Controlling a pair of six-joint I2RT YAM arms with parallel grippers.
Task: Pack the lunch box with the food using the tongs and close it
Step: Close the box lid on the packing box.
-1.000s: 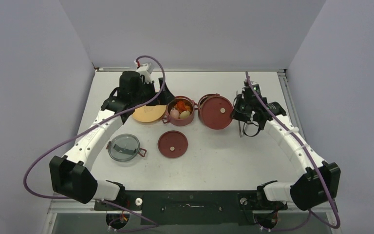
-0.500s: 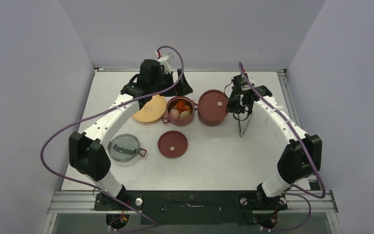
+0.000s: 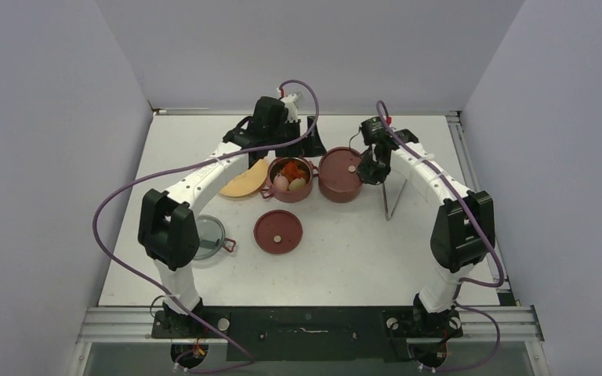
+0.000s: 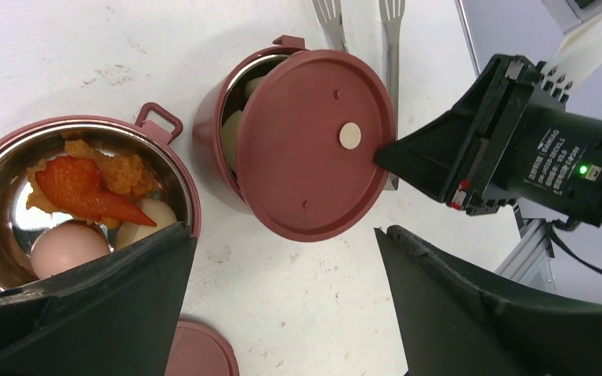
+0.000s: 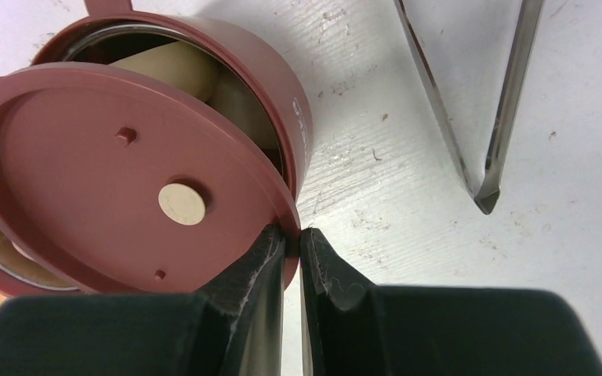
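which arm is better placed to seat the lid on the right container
Right arm: its jaws are shut on the rim of the maroon lid, which lies askew on the right container. The left arm hangs above, jaws open and empty.

2 containers, 3 lids, 1 pr tongs, 1 plate

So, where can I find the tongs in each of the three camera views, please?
Top external: the tongs lie on the table, right of the maroon lid.
Left wrist: their forked tips show at the top edge, with one arm running down behind that lid.
Right wrist: upper right, a V with its joined end lowest.
Shared landmark: the maroon lid with its pale centre dot.
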